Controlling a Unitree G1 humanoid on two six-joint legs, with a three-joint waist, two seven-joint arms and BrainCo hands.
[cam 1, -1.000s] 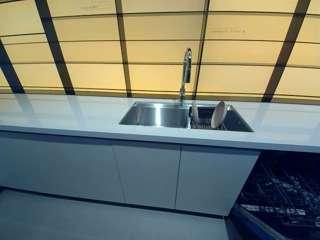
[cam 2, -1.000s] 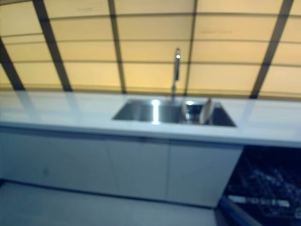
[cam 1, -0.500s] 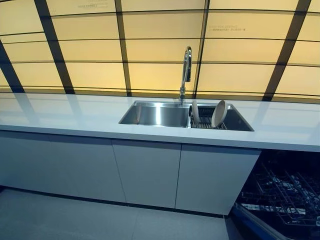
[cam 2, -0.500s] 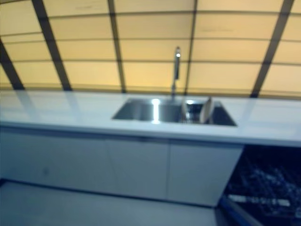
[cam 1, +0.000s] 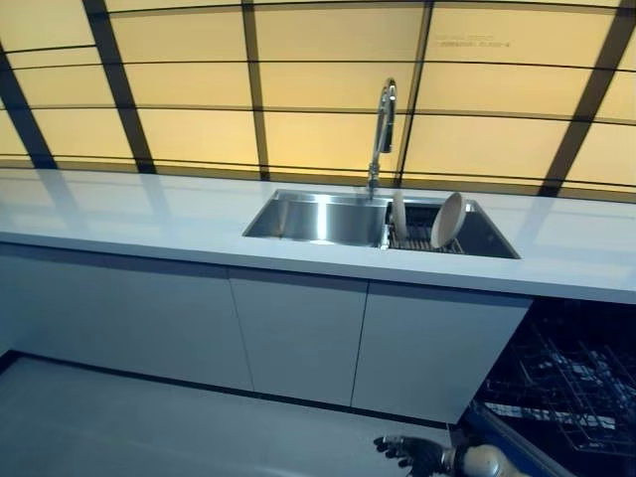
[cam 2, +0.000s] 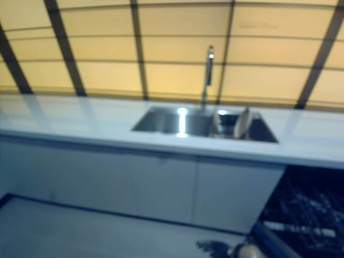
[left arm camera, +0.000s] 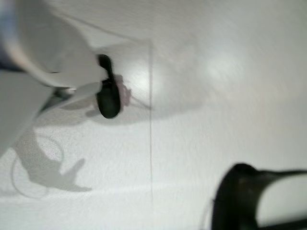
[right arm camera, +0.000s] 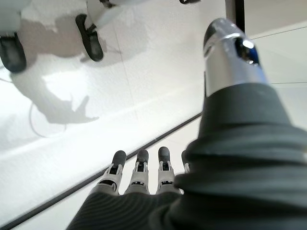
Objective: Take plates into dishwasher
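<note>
Two pale plates stand on edge in a dish rack [cam 1: 422,237] in the right half of the steel sink [cam 1: 313,221]: a larger one [cam 1: 448,220] tilted to the right and a smaller one [cam 1: 398,214] beside it. The open dishwasher sits under the counter at the lower right, its wire rack [cam 1: 571,383] pulled out. My right hand [cam 1: 412,454] hangs low above the floor in front of the dishwasher, fingers [right arm camera: 139,167] straight and holding nothing. Only a bit of my left hand [left arm camera: 259,199] shows in the left wrist view, over the floor.
A tall tap [cam 1: 382,124] rises behind the sink. The long white counter [cam 1: 149,214] runs left and right over grey cabinet doors [cam 1: 298,333]. The dishwasher's lowered door [cam 1: 497,439] juts out near my right hand. Yellow panelled wall behind.
The camera has tipped slightly down, so the whole scene sits a little higher. My right hand has come into view at the bottom edge. The plates have not moved.
</note>
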